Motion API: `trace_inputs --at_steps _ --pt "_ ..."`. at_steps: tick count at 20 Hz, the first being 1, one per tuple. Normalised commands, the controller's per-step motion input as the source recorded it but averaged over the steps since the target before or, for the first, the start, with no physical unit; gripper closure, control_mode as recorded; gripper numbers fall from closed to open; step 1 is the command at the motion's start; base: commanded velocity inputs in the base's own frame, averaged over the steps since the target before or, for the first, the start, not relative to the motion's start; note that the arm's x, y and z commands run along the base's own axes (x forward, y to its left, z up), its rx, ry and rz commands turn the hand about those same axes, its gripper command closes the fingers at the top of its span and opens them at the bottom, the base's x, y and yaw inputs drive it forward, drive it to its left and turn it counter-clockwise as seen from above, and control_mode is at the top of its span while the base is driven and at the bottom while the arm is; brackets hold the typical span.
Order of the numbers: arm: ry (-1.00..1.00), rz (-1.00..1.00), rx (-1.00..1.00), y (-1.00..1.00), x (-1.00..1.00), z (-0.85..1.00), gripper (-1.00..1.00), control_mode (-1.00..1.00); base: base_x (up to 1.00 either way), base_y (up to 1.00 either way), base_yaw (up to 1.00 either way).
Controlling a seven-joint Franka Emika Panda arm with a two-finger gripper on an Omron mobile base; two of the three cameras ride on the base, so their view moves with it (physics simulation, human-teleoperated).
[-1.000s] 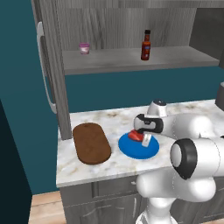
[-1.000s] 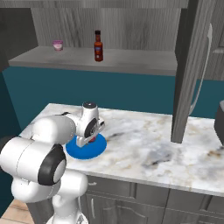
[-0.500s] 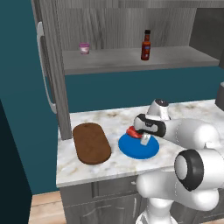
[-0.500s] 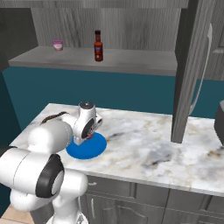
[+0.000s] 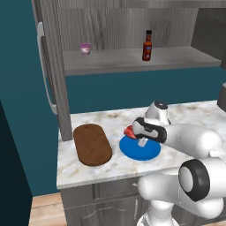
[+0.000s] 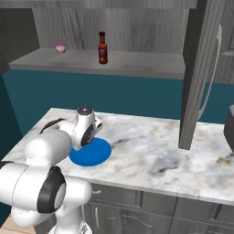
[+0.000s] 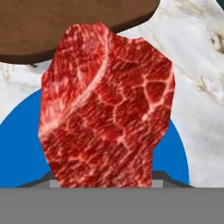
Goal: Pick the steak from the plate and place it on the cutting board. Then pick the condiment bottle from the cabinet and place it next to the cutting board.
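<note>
I've got the steak [image 7: 107, 109] clamped in the gripper [image 5: 132, 131], jaws closed on its lower end. In the hand view the meat stands up between the finger tips and covers most of the frame. It is clear of the plate [image 5: 140, 148], lifted above the plate's left edge.

Using the plate as my reference: it sits on the marble counter [image 5: 114, 165] roughly mid-counter. The cutting board [image 5: 91, 144] lies flat just to the plate's left, a narrow strip of counter between them, not touching. In the hand view the board [image 7: 57, 26] runs across the top, beyond the steak, and the blue of the plate [image 7: 22, 144] shows on both sides below the meat.

In the left base view the steak [image 5: 129, 131] shows only as a small red bit at the hand's left end, over the plate rim on the board side. In the right base view the wrist [image 6: 85, 129] hangs over the far left part of the plate [image 6: 91, 153]; the steak itself is hidden behind the hand there.

The condiment bottle [image 5: 147, 46] stands upright on the open shelf of the cabinet [image 5: 132, 59], above and behind the plate, slightly to its right. A small pink-lidded cup [image 5: 84, 48] sits on the same shelf, well left of the bottle. The tall side panel [image 5: 52, 70] comes down to the counter behind the board's far left.
</note>
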Motion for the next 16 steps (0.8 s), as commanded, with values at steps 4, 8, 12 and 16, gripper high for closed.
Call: trace_inputs --at_steps 4,8,12,16 --pt "-0.01 0.00 0.01 0.24 0.00 0.02 1.00 -1.00 0.00 0.00 0.00" --pt "0.00 0.00 0.02 0.24 0.00 0.02 1.00 -1.00 0.00 0.00 0.00" --pt "0.00 0.00 0.04 0.23 0.00 0.03 1.00 -1.00 0.00 0.00 0.00" --pt "0.00 0.00 0.06 0.22 0.00 0.03 1.00 -1.00 0.00 0.00 0.00"
